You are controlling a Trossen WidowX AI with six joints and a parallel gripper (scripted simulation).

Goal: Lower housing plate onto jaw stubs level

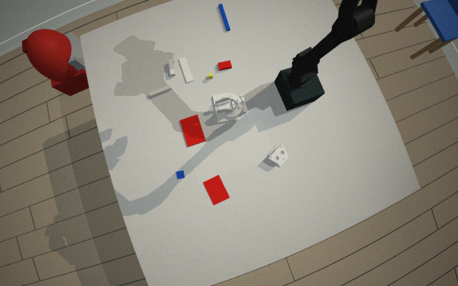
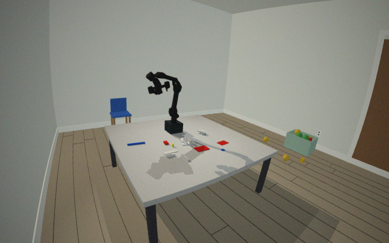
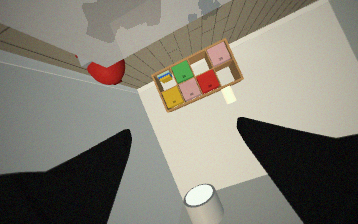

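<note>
A white piece with two round holes, which looks like the housing plate, sits on the table apart from the white assembly. It appears somewhat raised or tilted, with a shadow beside it. The white assembly stands in front of the arm's base; its jaws and stubs are too small to tell apart. My gripper is open and empty, held high above the table. It is outside the top view. In the wrist view its two black fingers stand wide apart, with only the room behind them.
Two red plates, a small blue block, a red block, a yellow cube and a blue bar lie on the table. Several pale bars, one here, lie beyond the assembly. A red lamp-like object stands beyond the edge.
</note>
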